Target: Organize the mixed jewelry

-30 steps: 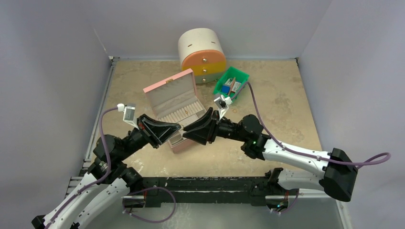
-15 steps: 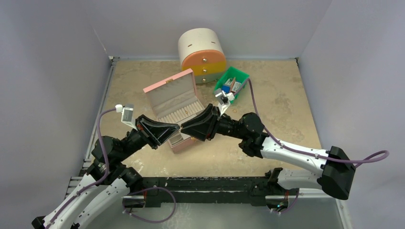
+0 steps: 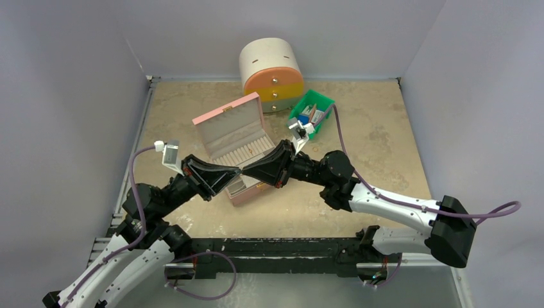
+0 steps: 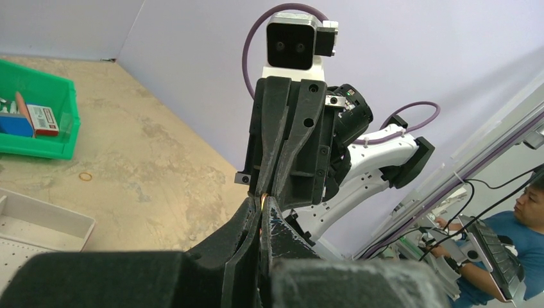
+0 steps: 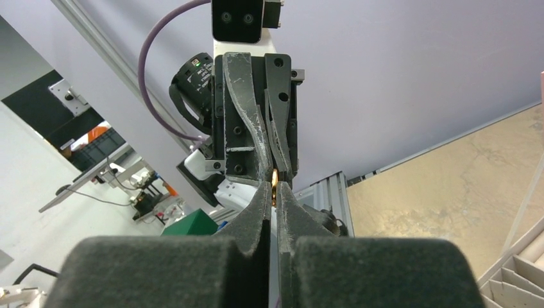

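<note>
While both arms are reaching inward in the top view, left claw (image 3: 238,172) and right claw (image 3: 246,170) are meeting tip to tip above the near edge of the open pink box (image 3: 228,119). Both are looking closed. Whatever sits between the tips is too small to make out from up here. Green bin (image 3: 296,108) is sitting beyond the box, at the front right corner of the drawers (image 3: 271,74).

Left wrist: own fingers are pressing together, and the right claw's fingers are closing nose to nose against them. Gold piece (image 4: 265,200) is glinting right at the junction, raised off the table (image 4: 160,147). A thin ring (image 4: 85,176) is lying loose on the table, near the bin but apart from it.

Right wrist: same junction from the other side. Gold piece is sitting pinched where the two pairs of tips meet. Both claws are seemingly gripping it, though which one is bearing it I cannot tell.
</note>
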Controlling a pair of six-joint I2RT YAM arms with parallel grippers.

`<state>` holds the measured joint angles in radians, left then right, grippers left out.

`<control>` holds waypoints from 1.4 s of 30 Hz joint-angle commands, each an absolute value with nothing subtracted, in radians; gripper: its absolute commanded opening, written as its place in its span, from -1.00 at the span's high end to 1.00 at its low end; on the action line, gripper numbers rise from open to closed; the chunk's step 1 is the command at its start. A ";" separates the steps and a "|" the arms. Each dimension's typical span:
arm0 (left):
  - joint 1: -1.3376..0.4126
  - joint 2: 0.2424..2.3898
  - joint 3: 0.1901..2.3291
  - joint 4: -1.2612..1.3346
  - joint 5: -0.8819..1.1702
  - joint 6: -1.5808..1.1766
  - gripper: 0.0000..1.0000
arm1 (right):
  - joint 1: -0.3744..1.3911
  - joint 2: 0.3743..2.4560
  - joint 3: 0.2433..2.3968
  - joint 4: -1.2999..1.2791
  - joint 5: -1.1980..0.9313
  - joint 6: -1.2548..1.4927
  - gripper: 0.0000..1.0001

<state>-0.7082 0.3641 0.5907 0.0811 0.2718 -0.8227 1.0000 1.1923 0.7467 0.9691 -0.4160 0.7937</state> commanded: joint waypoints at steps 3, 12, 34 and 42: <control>-0.713 0.350 0.612 0.103 0.257 -0.811 1.00 | 0.999 1.186 0.780 1.038 -0.436 0.801 1.00; -0.712 0.345 0.611 0.101 0.251 -0.812 1.00 | 0.999 1.193 0.784 1.052 -0.427 0.812 0.46; -0.712 0.340 0.600 0.132 0.220 -0.826 1.00 | 0.999 1.230 0.772 1.114 -0.421 0.858 0.55; -0.713 0.336 0.593 0.133 0.210 -0.827 1.00 | 0.999 1.236 0.772 1.120 -0.426 0.865 0.76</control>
